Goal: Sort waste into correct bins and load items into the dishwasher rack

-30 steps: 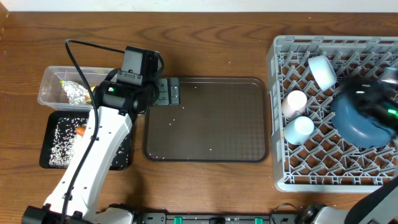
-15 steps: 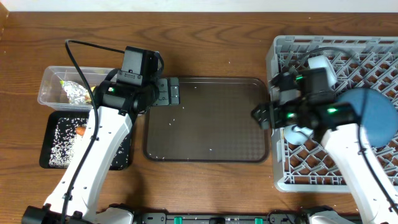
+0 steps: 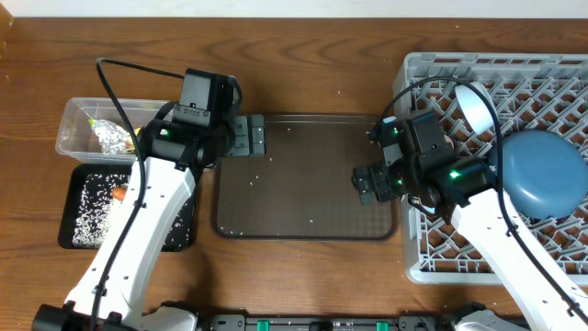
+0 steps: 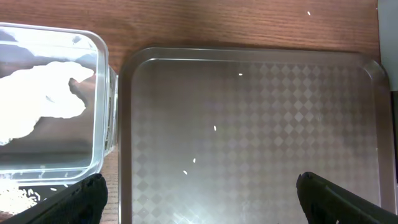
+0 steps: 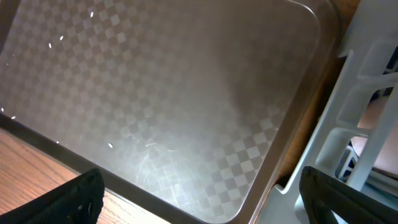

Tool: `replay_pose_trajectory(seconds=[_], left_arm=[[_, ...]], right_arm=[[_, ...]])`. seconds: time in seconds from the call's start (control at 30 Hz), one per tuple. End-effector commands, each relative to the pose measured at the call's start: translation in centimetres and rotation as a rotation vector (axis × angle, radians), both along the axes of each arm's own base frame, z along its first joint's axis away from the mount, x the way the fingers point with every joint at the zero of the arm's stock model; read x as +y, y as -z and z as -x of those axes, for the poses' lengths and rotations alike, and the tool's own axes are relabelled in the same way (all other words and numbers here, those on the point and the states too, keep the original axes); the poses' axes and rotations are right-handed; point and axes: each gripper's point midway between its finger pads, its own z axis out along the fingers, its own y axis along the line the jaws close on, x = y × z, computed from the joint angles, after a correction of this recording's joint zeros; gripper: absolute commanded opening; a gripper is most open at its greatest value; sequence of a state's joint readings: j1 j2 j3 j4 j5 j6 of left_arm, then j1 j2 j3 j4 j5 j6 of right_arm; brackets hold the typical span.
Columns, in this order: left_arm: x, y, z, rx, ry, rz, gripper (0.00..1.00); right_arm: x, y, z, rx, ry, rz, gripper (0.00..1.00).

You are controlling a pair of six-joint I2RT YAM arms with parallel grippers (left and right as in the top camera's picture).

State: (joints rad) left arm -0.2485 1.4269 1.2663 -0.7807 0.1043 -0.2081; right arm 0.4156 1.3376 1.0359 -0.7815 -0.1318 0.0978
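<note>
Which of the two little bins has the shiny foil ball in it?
The clear plastic rectangular tub, with the crumpled silver foil inside. The shallow black rectangular tray beside it holds loose white rice grains and a small orange carrot instead.

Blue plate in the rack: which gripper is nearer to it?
Right. The right gripper hovers over the brown tray's right end, beside the rack holding the blue plate; the left gripper sits at the tray's far left end.
</note>
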Motion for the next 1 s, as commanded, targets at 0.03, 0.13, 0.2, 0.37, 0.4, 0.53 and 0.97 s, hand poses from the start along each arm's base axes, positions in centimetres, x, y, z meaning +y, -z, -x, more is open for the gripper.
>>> replay_pose_trajectory(seconds=[0.03,0.13,0.2,0.37,0.4,0.53,0.97], left_arm=[[0.2,-1.0,-0.5,-0.03,-0.002,-0.008,1.0],[0.2,-1.0,-0.5,-0.03,-0.002,-0.008,1.0],[0.2,-1.0,-0.5,-0.03,-0.002,-0.008,1.0],[0.2,-1.0,-0.5,-0.03,-0.002,-0.008,1.0],[0.2,-1.0,-0.5,-0.03,-0.002,-0.008,1.0],[0.2,-1.0,-0.5,-0.03,-0.002,-0.008,1.0],[0.2,-1.0,-0.5,-0.03,-0.002,-0.008,1.0]], right_arm=[[-0.1,0.2,-0.1,0.0,0.015,0.012,0.99],[-0.2,0.2,-0.1,0.0,0.016,0.012,0.99],[-0.2,0.2,-0.1,-0.001,0.016,0.012,0.99],[-0.2,0.2,-0.1,0.0,0.016,0.012,0.99],[-0.2,0.2,-0.1,0.0,0.016,0.012,0.99],[-0.2,0.2,-0.1,-0.001,0.016,0.012,0.99],[-0.2,-1.3,0.0,-0.045,0.017,-0.008,0.99]])
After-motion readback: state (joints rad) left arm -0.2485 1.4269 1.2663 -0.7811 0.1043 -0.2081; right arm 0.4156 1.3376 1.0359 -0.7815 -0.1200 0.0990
